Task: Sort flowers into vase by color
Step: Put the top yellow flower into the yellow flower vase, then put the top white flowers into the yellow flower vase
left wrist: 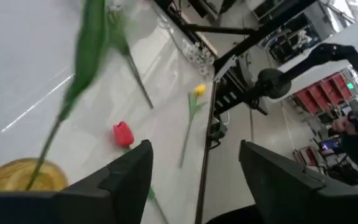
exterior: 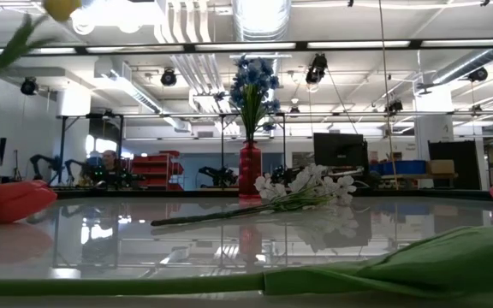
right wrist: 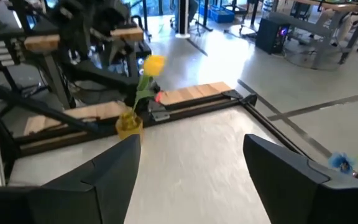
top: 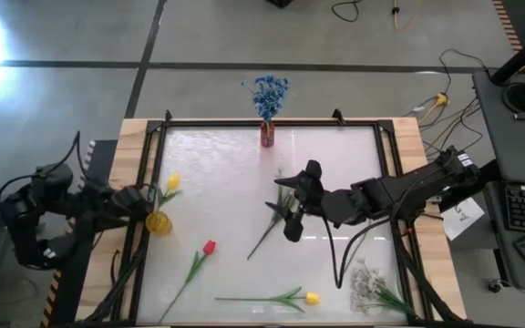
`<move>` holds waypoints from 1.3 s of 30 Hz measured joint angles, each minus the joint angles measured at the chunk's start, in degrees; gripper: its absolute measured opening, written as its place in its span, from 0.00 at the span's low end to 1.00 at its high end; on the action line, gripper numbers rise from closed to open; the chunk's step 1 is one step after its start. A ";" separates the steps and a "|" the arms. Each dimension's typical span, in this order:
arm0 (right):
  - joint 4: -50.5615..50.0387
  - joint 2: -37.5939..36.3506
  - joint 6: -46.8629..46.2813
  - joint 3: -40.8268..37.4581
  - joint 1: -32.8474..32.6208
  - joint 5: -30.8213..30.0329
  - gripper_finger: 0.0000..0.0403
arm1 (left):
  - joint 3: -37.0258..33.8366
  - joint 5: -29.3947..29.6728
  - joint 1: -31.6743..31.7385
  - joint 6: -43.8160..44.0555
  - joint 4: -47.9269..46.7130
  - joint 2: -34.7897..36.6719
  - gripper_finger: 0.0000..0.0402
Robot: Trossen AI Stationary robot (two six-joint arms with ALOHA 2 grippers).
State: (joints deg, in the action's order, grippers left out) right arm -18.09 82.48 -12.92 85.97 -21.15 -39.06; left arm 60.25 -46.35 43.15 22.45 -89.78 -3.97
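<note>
White tabletop (top: 235,182) inside a black frame, seen from above. The left end effector (top: 144,202) sits at the tabletop's left edge, just beside a yellow vase (top: 159,222) that holds one yellow tulip (top: 172,182); in the left wrist view its two dark fingers (left wrist: 129,177) stand well apart with nothing between them, the yellow vase (left wrist: 18,174) and a green stem rising from it close ahead.

The right end effector (top: 299,199) reaches in from the right to the tabletop's centre, directly over a white small-bloom spray (top: 285,205) whose stem (top: 262,241) runs down-left. In the right wrist view its fingers (right wrist: 114,174) are spread wide and grip nothing; the yellow vase (right wrist: 129,123) with its tulip (right wrist: 153,64) lies far ahead.

A red vase (top: 268,135) at the far edge holds blue blossom clusters (top: 269,93); the low view shows it upright (exterior: 249,169), with the white spray (exterior: 306,184) lying flat in front.

Loose on the tabletop: a red tulip (top: 209,247) at lower left, a second yellow tulip (top: 312,298) lying along the near edge, and another white spray (top: 365,282) at lower right.
</note>
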 joint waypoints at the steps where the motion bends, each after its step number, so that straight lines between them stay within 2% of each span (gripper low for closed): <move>1: -0.63 0.02 -0.20 0.00 -0.33 0.06 0.70 | 0.50 -2.52 1.87 -0.63 0.17 -0.43 0.56; 4: -2.06 0.02 -0.35 0.00 -1.79 0.08 0.71 | 3.00 -9.72 7.31 -2.01 -0.21 -1.22 0.52; 7: -4.00 0.02 -0.20 0.00 -3.82 0.12 0.72 | 7.65 -11.58 9.15 -0.87 1.31 -1.18 0.49; 13: -5.65 0.02 -0.20 -0.07 -6.95 0.07 0.71 | 17.49 -9.24 9.20 2.09 1.33 -1.21 0.44; 19: -5.46 0.02 -1.62 -0.07 -7.06 -0.53 0.72 | 18.02 -5.55 2.38 1.15 1.24 -2.73 0.41; 24: -5.17 0.02 -6.45 -0.09 -6.97 -6.01 0.73 | 15.41 0.57 -10.52 -5.08 1.29 -6.83 0.40; 28: -5.17 0.02 -11.55 -0.09 -6.21 -12.11 0.73 | 14.76 8.46 -25.60 -6.91 1.41 -11.20 0.39; 31: -5.27 0.02 -18.72 -0.21 -4.41 -13.50 0.73 | 16.23 13.19 -37.83 -6.42 1.69 -14.76 0.39; 35: -5.63 1.78 -25.21 -0.81 -2.40 -13.52 0.73 | 21.29 25.26 -53.28 -3.86 4.18 -18.60 0.39; 39: -5.70 5.92 -32.45 -0.89 -0.73 -12.82 0.73 | 28.18 41.38 -66.44 -1.23 7.50 -20.40 0.40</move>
State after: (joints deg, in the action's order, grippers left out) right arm -23.80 88.40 -45.37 85.08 -21.88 -51.88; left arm 88.44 -4.97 -23.29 21.22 -82.28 -24.37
